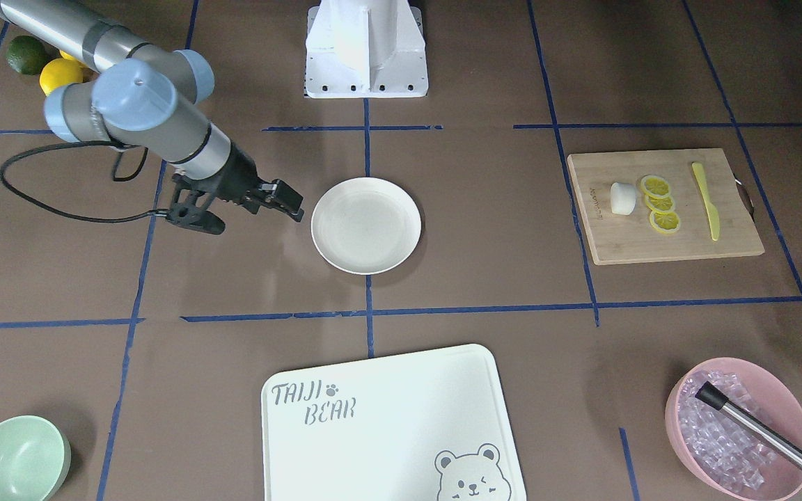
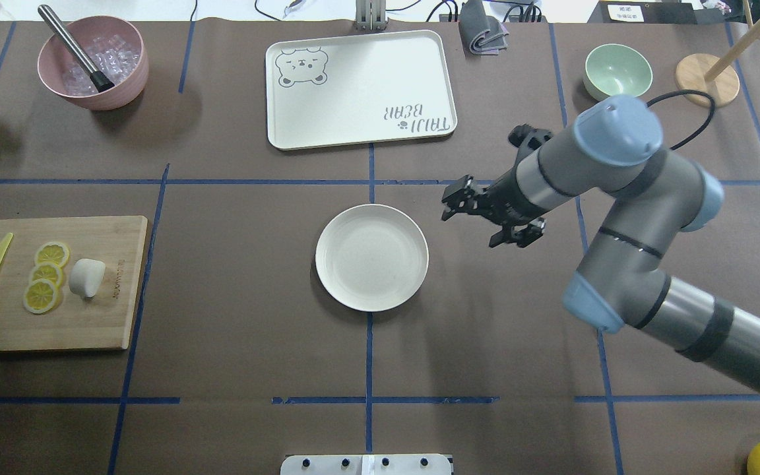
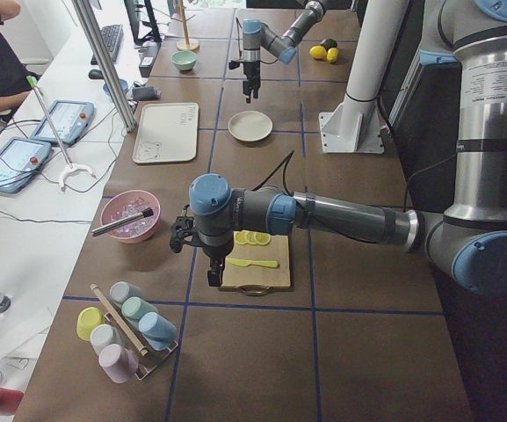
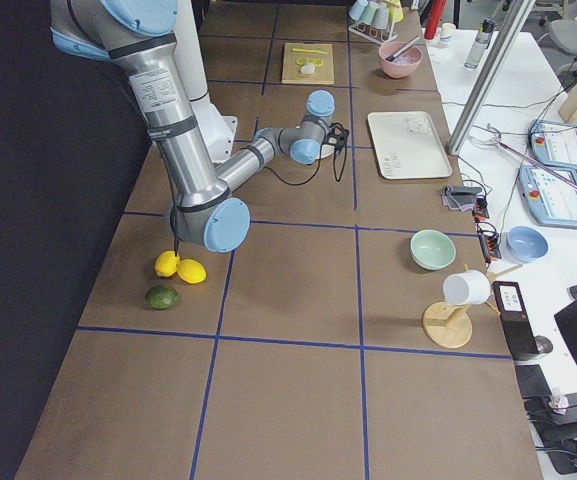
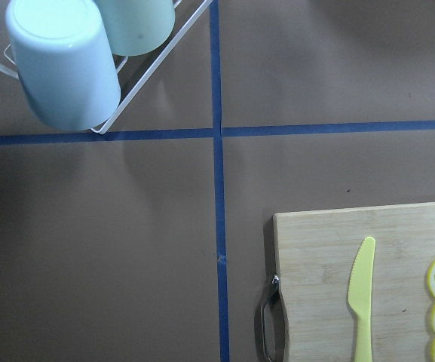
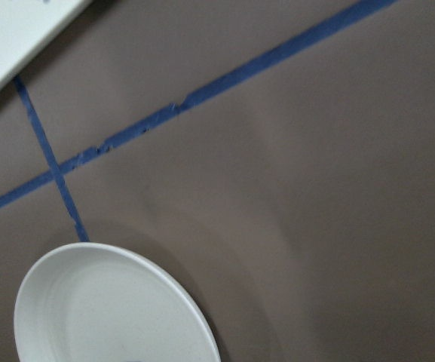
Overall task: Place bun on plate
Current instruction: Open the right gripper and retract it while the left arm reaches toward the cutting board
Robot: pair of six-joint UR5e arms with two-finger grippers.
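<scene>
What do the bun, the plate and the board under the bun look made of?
Bun: smooth matte white, seemingly foam or soft plastic. Plate: plain matte cream, probably plastic or melamine. Cutting board: pale wood, likely bamboo, with visible grain.

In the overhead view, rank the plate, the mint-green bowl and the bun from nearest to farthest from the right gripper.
From the right gripper:
1. The plate, just beside it, toward the table's centre.
2. The mint-green bowl, beyond it, far right side.
3. The bun, on the wooden board at the left edge.
</scene>
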